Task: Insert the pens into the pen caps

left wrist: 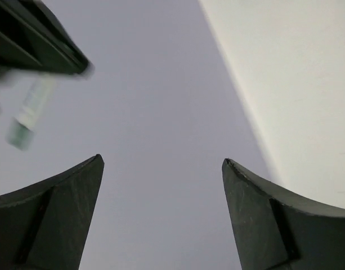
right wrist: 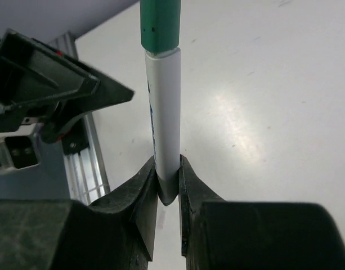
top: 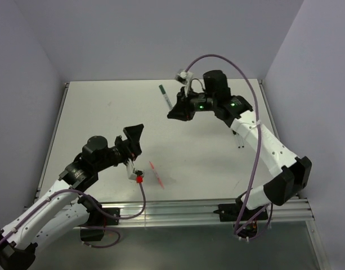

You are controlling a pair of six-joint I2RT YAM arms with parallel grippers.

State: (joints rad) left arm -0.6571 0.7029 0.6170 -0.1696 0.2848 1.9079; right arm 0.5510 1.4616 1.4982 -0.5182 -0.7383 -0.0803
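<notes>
The right tool clenches the tail of a slim white plastic pen with a dark green cap, over the bench. The left tool is released and empty. The pen looks light, stiff and slick, so a mid-barrel hold seems safer.

The white pen wears its green cap; the red pen lies flat.

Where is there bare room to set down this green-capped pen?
The far-left table, from its edge to the left gripper, is bare; so is the middle, between red pen and right gripper. Crowded near the red pen.
</notes>
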